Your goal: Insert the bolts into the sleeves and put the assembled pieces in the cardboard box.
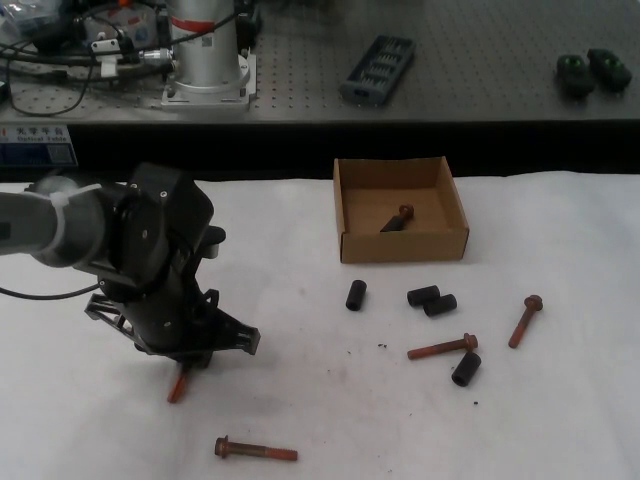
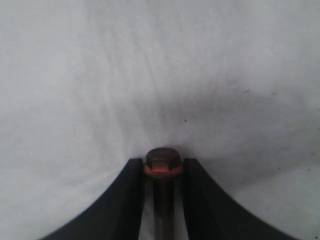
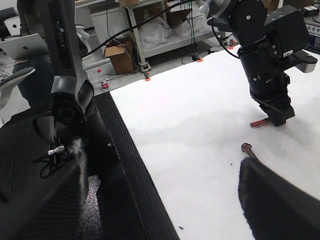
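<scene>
My left gripper [image 1: 181, 372] points down at the white cloth on the left and is shut on a rusty bolt [image 1: 177, 387]. In the left wrist view the bolt's hex head [image 2: 161, 162] sits between the two black fingers [image 2: 122, 202]. A second bolt [image 1: 256, 450] lies near the front edge. Two more bolts [image 1: 441, 348] [image 1: 525, 320] and several black sleeves [image 1: 356, 295] [image 1: 432, 300] [image 1: 466, 368] lie in front of the cardboard box [image 1: 404, 245]. One bolt-and-sleeve piece [image 1: 397, 218] lies inside the box. My right gripper [image 3: 160, 200] is open with nothing in it, off the cloth's side edge.
The right wrist view shows the left arm [image 3: 265, 50] on its bolt [image 3: 259, 122], the loose bolt [image 3: 248, 149] nearer, and a black strip [image 3: 130, 165] along the cloth's edge. Behind the cloth, a perforated bench holds a metal post [image 1: 205, 50] and a dark tray [image 1: 378, 68].
</scene>
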`<state>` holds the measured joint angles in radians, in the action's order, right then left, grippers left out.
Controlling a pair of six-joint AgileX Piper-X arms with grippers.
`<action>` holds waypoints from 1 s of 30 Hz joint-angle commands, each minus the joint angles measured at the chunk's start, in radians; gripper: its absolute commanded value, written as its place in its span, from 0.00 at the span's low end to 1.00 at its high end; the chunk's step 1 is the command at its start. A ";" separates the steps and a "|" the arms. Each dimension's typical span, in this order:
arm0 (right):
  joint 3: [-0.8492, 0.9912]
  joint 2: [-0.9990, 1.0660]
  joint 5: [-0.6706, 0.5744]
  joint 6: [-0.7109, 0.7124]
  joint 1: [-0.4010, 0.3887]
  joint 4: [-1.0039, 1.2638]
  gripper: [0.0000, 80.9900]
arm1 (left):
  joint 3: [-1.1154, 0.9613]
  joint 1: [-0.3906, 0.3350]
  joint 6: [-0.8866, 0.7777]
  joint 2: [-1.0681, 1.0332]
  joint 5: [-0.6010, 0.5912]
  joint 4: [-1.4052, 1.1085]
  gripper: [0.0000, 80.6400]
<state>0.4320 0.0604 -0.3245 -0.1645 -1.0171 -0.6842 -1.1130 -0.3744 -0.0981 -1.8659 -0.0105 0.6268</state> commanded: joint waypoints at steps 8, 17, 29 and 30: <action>0.001 -0.007 0.001 0.008 0.005 0.010 0.74 | -0.003 0.002 0.002 -0.024 0.010 0.011 0.01; 0.001 -0.007 0.001 0.008 0.005 0.010 0.74 | -0.004 0.002 0.007 -0.007 0.010 0.039 0.22; 0.001 -0.007 0.001 0.008 0.005 0.010 0.74 | -0.004 0.002 0.007 0.042 0.010 0.093 0.30; 0.001 -0.007 0.001 0.008 0.005 0.010 0.74 | -0.004 0.002 0.007 0.042 0.010 0.093 0.29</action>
<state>0.4320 0.0604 -0.3245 -0.1645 -1.0171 -0.6842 -1.1151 -0.3744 -0.0981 -1.8476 -0.0105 0.6905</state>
